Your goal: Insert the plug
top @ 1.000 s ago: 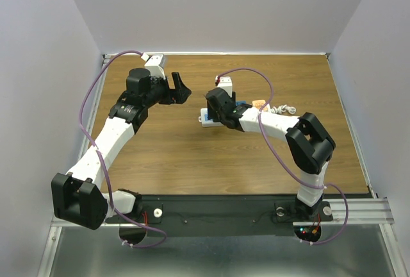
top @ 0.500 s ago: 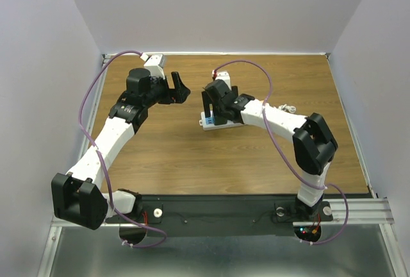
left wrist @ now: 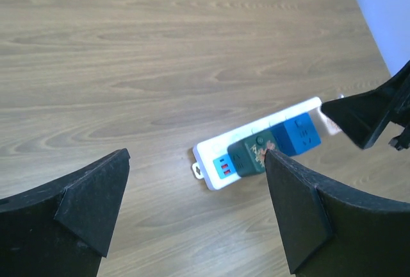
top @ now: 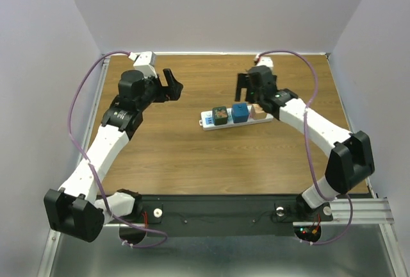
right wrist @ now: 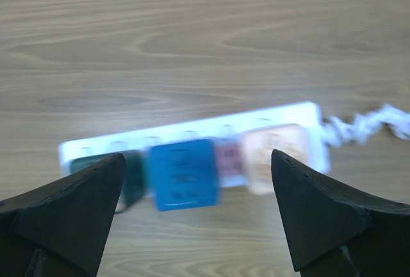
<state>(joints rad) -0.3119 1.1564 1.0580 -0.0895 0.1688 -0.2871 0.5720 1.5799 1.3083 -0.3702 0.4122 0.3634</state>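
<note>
A white power strip [top: 207, 120] lies mid-table. Three cube plugs sit on it in a row: dark green [top: 220, 115], blue [top: 240, 113], peach [top: 258, 111]. My right gripper [top: 246, 86] hovers open behind the strip, holding nothing. Its view, blurred, looks down on the strip [right wrist: 192, 128] with the blue plug [right wrist: 184, 173] between the wide fingers and the green plug [right wrist: 131, 176] at the left one. My left gripper [top: 172, 84] is open, left of the strip and clear of it. Its view shows the strip [left wrist: 214, 161] and green plug [left wrist: 251, 155] ahead.
The strip's white coiled cord [right wrist: 365, 123] trails off its right end. White walls close in the table on three sides. The right gripper's dark fingertip [left wrist: 368, 113] shows at the right edge of the left wrist view.
My right gripper was partly open down at the strip's left part; it has opened fully and pulled up and back to the right, uncovering the green plug. The left gripper drew slightly back to the left.
</note>
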